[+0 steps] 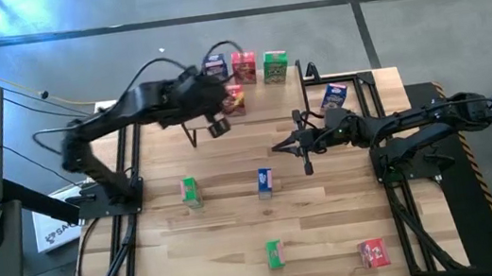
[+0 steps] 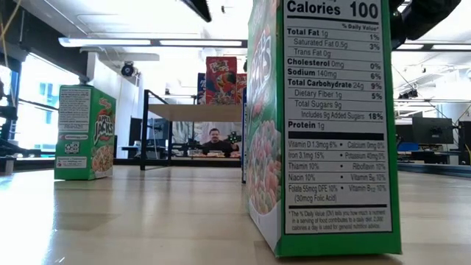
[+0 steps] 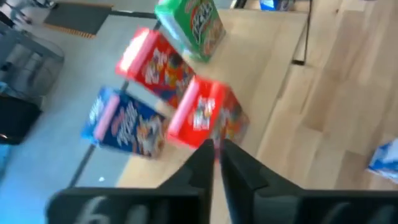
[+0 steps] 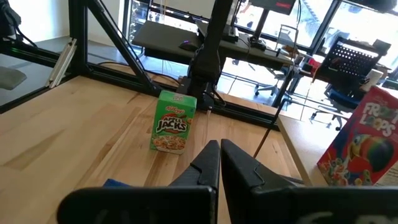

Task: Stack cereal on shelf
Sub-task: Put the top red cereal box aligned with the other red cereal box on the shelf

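The shelf [image 1: 267, 97] stands at the table's far middle. Along its far side stand a blue cereal box [image 1: 215, 65], a red one [image 1: 243, 66] and a green one [image 1: 275, 65]. A second red box [image 3: 205, 115] stands nearer, in front of them. My left gripper [image 3: 216, 154] hovers shut, slanting down, just in front of that red box. My right gripper [image 1: 280, 145] waits shut over the table's middle right. More cereal boxes stand on the tabletop: blue [image 1: 335, 96], green [image 1: 191, 191], blue [image 1: 264, 181], green [image 1: 275, 253] and red [image 1: 373, 253]. My left gripper's shut fingertips [image 3: 211, 149] show right at the near lower edge [image 3: 208, 138] of the second red box. I cannot tell whether they touch it. The box stands upright on the shelf top [image 3: 267, 81].
Black frame rails [image 1: 127, 173] run along the table's left and right sides. In the low view a green box [image 2: 324, 125] stands very close and fills much of the picture. Behind the shelf [image 2: 195, 112] a person [image 2: 213, 141] sits in the room.
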{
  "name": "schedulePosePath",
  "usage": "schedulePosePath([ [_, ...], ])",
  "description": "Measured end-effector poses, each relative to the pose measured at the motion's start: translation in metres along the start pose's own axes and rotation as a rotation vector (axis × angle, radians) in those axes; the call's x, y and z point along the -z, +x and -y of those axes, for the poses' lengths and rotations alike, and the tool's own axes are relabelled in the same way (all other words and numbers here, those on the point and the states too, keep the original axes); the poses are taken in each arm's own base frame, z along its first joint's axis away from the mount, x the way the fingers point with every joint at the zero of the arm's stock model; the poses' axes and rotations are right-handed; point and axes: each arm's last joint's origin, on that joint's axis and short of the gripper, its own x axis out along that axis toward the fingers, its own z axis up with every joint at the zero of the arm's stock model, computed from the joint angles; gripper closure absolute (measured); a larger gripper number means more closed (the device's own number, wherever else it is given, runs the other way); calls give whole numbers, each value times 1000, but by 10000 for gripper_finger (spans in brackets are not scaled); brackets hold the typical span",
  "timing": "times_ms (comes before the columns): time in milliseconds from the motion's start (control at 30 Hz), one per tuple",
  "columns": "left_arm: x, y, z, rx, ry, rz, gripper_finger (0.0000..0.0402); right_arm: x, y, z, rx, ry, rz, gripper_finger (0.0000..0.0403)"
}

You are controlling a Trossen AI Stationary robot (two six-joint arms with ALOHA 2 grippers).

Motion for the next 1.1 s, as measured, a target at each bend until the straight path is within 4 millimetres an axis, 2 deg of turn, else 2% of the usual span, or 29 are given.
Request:
schedulePosePath([
  [67, 18, -3, 1, 11, -48, 33, 397, 0, 0, 0, 3, 2, 0, 402],
  [167, 51, 6, 6, 36, -115, 62, 396, 0, 0, 1, 15, 2, 0, 402],
  [300, 90, 30, 10, 42, -198, 125, 400, -3, 1, 2, 22, 26, -10, 403],
  [500, 127, 76, 2, -33, -276, 175, 401, -16, 10, 11, 129, 121, -75, 403],
  [700, 140, 107, -13, 38, -317, 274, 401, -14, 41, 19, 171, 184, -135, 403],
  [800, 137, 119, -19, 91, -325, 331, 401, -12, 61, 24, 171, 191, -170, 403],
  [967, 135, 140, -17, 167, -289, 371, 401, -8, 85, 41, 198, 225, -222, 403],
  [1100, 134, 154, -16, 206, -290, 394, 401, -6, 95, 57, 230, 233, -241, 403],
])
